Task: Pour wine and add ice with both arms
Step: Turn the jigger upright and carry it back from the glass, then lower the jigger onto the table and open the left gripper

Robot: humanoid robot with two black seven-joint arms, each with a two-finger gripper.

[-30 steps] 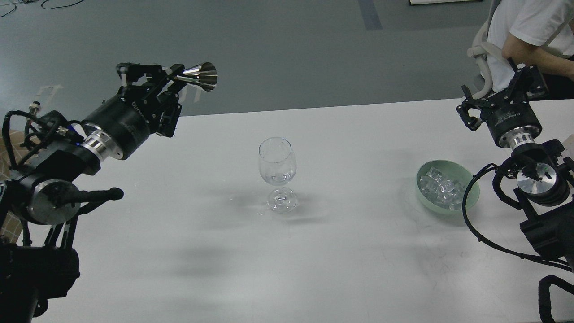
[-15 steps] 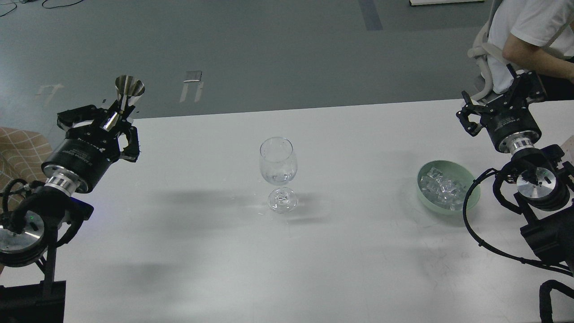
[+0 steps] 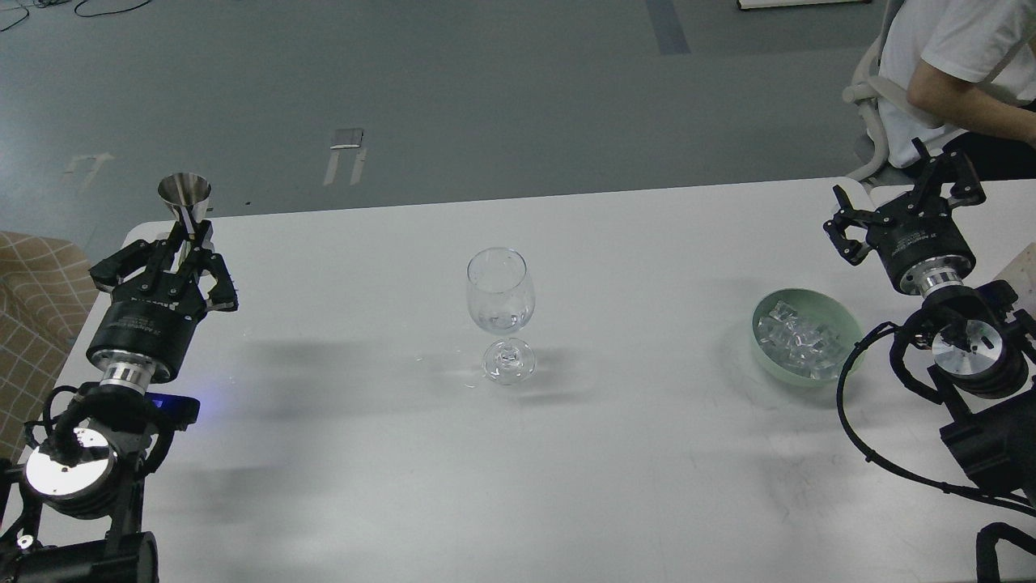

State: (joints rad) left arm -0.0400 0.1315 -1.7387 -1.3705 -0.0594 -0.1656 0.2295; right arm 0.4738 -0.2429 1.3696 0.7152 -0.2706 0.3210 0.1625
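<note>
Broadly, the white table carries the left gripper at its left edge, fingers clamped on an upright steel jigger, and the right gripper at far right, fingers spread, holding nothing. Centred stands a wine glass; well right, a green bowl holds the ice.

Small white print on the black cylindrical wrist housing of each arm, left and right; too small to read.
</note>
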